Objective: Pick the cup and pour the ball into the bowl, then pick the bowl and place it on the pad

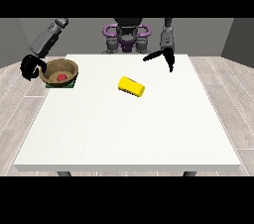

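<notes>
A brown bowl (59, 71) sits on a green pad (60, 85) at the table's left edge, with a red ball (62, 77) inside it. The hand at the view's left (30, 66) hovers just left of the bowl, its fingers curled, touching the bowl's rim. A yellow cup (131, 86) lies on its side near the middle of the table. The hand at the view's right (163, 56) hangs above the far right part of the table with straight fingers, holding nothing.
The white table (129, 134) stretches wide toward the camera. The robot's torso (126, 37) stands behind the far edge. Wooden floor surrounds the table.
</notes>
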`<act>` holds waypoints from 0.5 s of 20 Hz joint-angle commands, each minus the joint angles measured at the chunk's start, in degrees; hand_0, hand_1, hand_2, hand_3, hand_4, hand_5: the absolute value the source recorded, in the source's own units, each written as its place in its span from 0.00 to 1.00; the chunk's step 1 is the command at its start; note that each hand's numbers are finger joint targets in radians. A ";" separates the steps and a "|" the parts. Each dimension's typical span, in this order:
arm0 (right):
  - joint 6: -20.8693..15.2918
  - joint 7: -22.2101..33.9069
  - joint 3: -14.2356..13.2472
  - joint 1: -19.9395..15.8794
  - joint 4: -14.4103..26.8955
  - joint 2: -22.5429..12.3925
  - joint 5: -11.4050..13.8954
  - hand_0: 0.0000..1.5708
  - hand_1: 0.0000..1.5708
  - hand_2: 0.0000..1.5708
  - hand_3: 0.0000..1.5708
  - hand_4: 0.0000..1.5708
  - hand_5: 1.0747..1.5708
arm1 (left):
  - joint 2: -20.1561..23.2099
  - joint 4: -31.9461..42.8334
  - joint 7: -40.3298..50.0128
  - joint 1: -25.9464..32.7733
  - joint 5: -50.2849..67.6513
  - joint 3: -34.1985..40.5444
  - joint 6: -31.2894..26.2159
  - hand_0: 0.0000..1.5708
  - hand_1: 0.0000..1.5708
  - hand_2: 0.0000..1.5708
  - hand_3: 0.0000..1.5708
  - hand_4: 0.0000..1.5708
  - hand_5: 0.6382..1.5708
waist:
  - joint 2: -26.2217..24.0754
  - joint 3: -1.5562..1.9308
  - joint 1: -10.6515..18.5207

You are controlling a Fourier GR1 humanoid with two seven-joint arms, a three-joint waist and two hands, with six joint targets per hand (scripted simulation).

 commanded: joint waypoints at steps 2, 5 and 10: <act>2.16 0.98 -1.40 -0.37 3.18 0.15 -1.62 1.00 1.00 1.00 0.00 0.53 1.00 | -0.70 -4.33 3.58 1.42 1.31 -0.38 -0.99 0.00 0.00 0.00 0.00 0.00 0.99 | -1.46 -0.02 -1.04; 1.14 5.97 -1.78 -2.61 3.19 -1.82 -2.43 1.00 1.00 1.00 0.00 0.45 1.00 | -1.48 -1.62 1.53 2.97 -0.01 -1.63 -0.44 0.00 0.00 0.00 0.00 0.00 0.99 | -3.22 -0.08 -0.56; 3.34 2.66 0.37 0.63 3.27 -0.09 -0.39 1.00 1.00 1.00 0.66 0.47 1.00 | 0.77 -4.33 4.14 1.90 2.33 1.71 -1.67 0.00 0.00 0.00 0.00 0.00 0.99 | -2.35 -0.05 -1.26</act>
